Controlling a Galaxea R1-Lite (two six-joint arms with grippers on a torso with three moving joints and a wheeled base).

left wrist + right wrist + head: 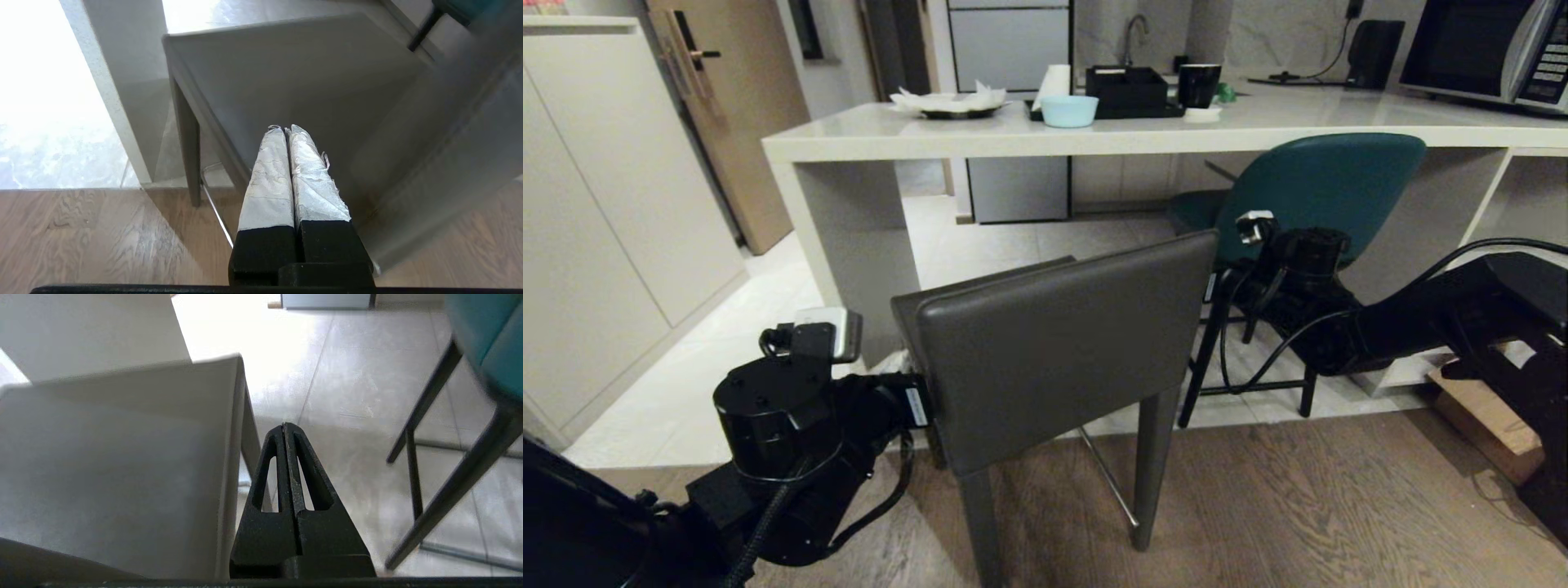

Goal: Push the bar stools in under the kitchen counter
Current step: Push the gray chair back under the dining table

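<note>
**Clerk:** Grey leather bar stool, item one: angular, square low back, standing on the wood floor just short of the tile, outside the kitchen counter and near its slab side panel.

**Checker:** And item two?

**Clerk:** Teal bar stool, curved padded back, thin black legs. Its back sits just below the counter's front edge, toward the end with the white shelving; its seat reaches in under the slab.

**Checker:** Tools?

**Clerk:** Left gripper, foil-wrapped fingers clenched together, grasping nothing, tips over the grey stool's seat at the left side of its back. Right gripper, black fingers pressed tight, also empty, in the gap between the two stools, beside the grey seat's right edge. Whether either touches the stool, I cannot tell.

**Checker:** Worktop items?

**Clerk:** Pale blue bowl near the front edge; plate of white paper toward the left end; black tray and black cup behind the bowl; microwave at the far right corner.
</note>
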